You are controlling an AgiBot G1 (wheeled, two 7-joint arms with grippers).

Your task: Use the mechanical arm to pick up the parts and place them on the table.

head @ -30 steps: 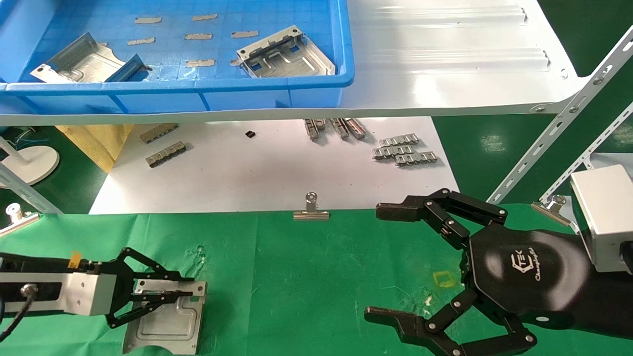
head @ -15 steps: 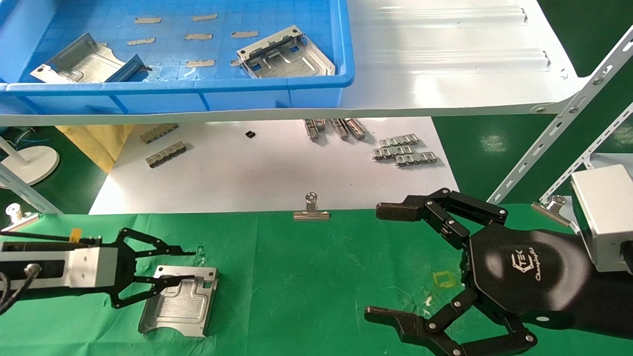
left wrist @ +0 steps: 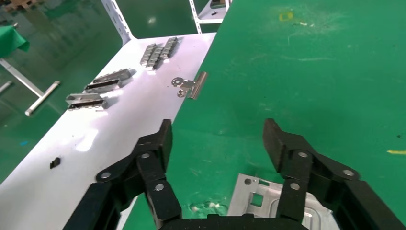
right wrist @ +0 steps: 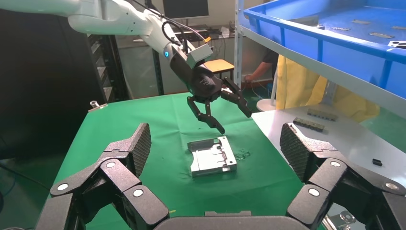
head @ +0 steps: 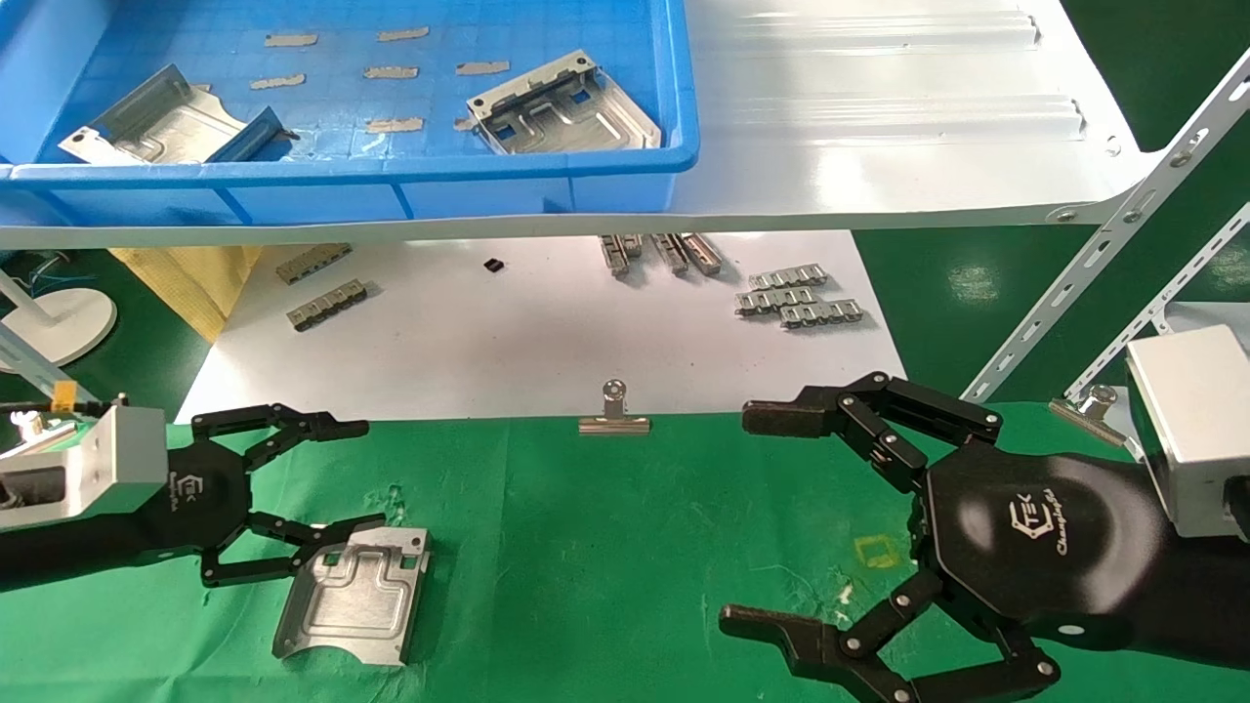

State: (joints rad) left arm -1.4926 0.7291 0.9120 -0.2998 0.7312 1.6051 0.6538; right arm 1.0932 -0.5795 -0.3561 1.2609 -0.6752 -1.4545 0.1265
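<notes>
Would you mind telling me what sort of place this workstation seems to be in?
Probably a factory or workshop parts-handling station: a blue bin of stamped metal plates sits on a white shelf, above a green-clothed table.

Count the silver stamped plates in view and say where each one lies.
3. One plate lies flat on the green table, below the open left claw. Two are in the blue bin: one toward its right end, one toward its left end. Others may be hidden.

Silver part [head: 354, 593] on green table [head: 605, 547]
</notes>
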